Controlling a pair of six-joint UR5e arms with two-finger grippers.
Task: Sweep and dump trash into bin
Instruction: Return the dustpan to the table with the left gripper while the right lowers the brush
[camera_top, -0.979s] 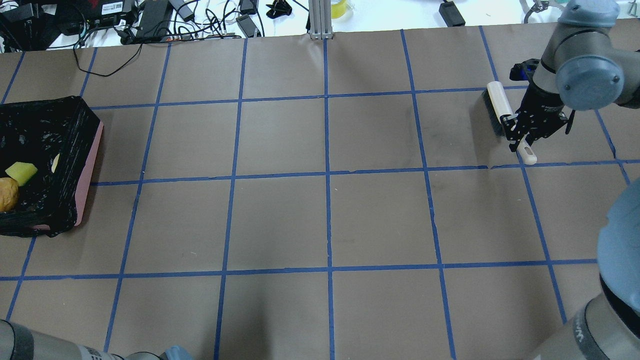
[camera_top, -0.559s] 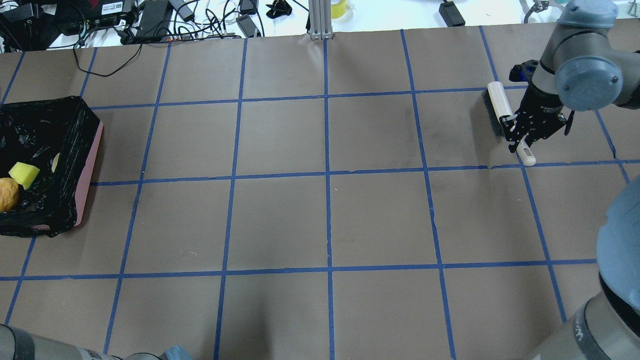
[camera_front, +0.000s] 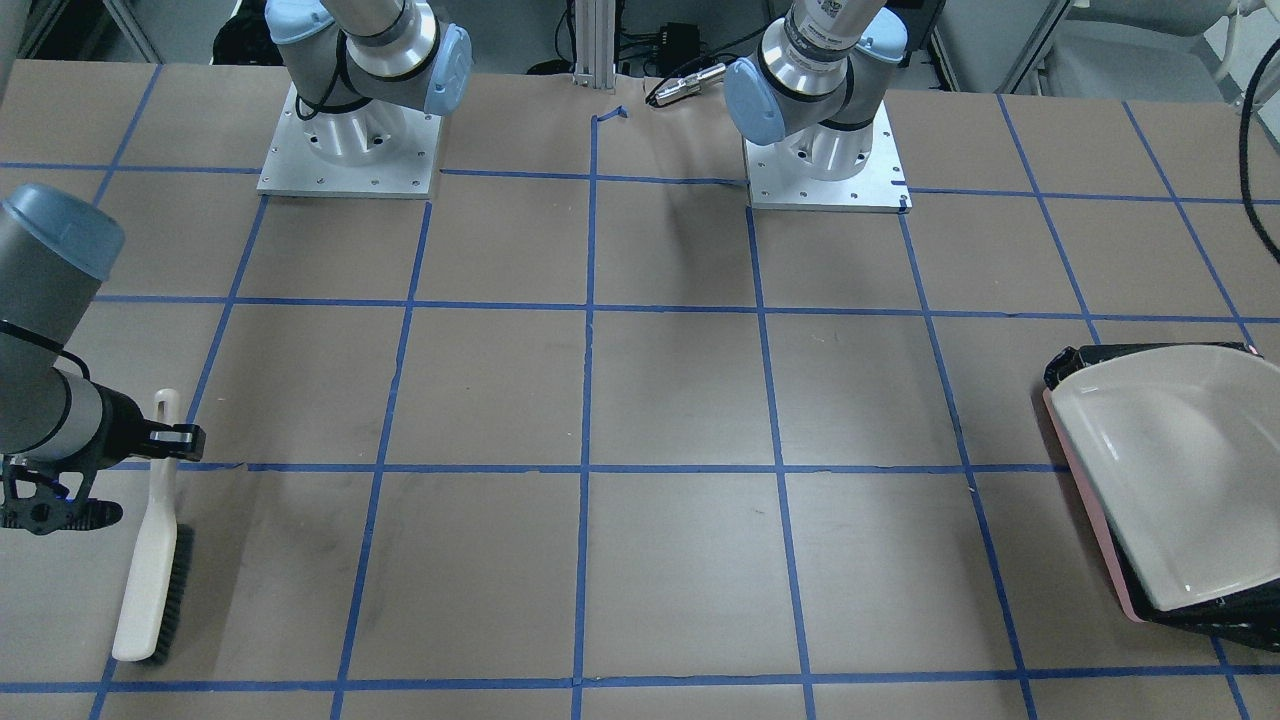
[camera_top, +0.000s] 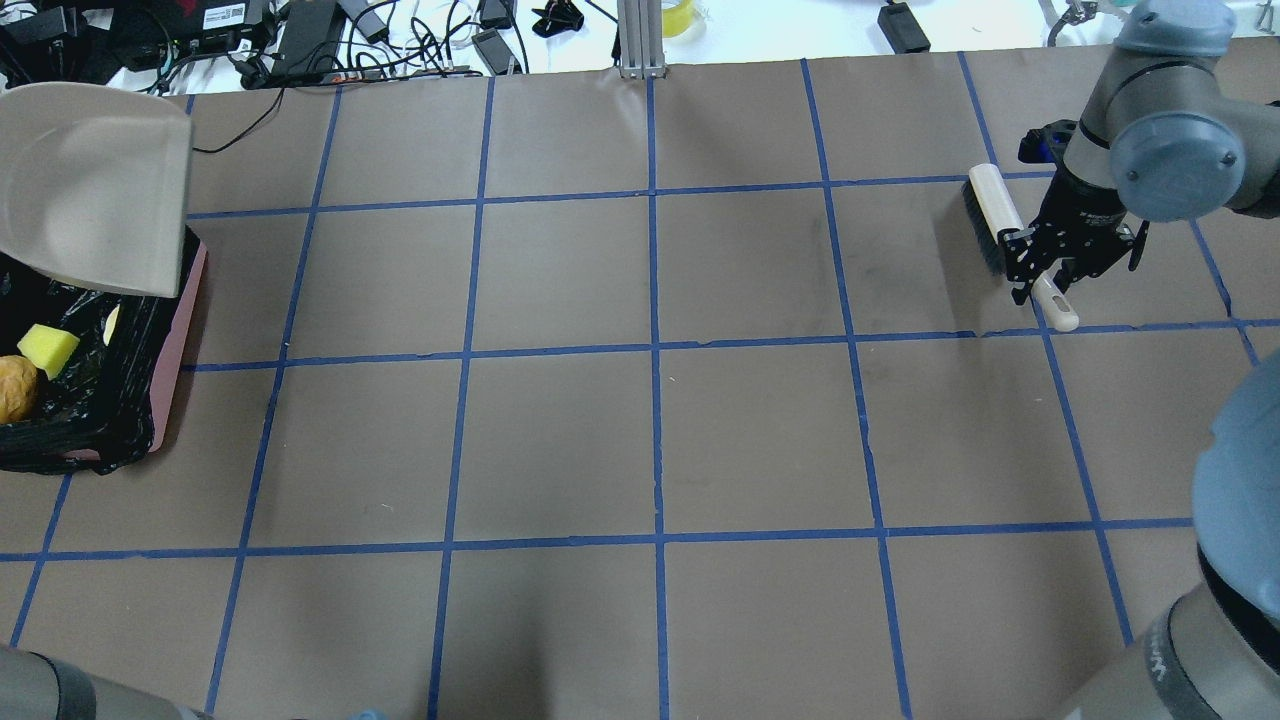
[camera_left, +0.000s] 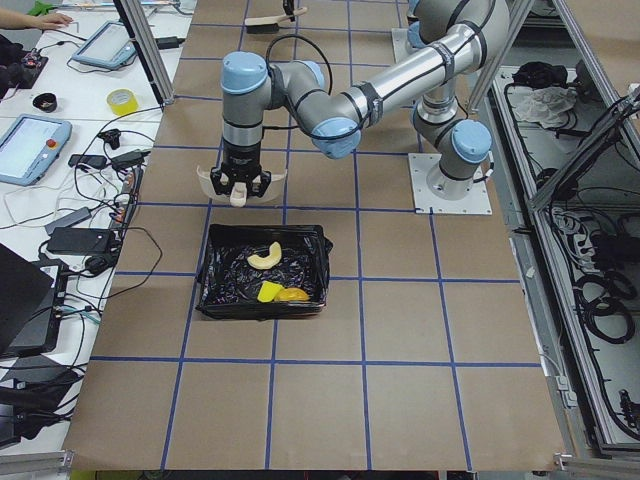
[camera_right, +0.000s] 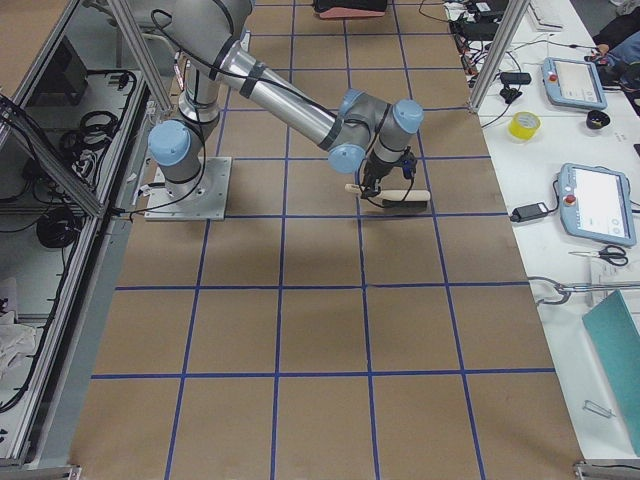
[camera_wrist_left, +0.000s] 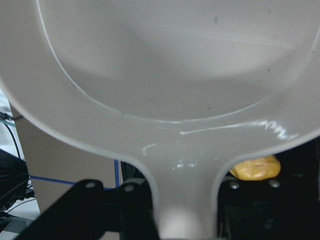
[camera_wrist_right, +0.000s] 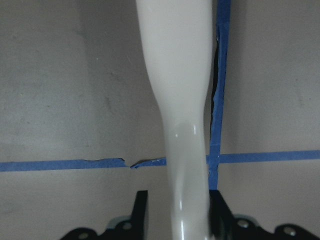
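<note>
Overhead exterior is showing the dustpan hanging over the bin. Left fingers are clamping its handle, and right fingers are opening around the brush's handle. Withdrawing low is risking snagging the liner.

Bright, even light is falling from above onto the brown bench. Only soft, faint shadows are pooling on it, well away from the cream dustpan. Just below the dustpan, the black liner of the bin is glinting with small highlights. In the left wrist view the dustpan is filling the picture, blurring slightly and carrying thin streaks of glare near its handle. Far from the dustpan, the brush is showing one small bright spot.
</note>
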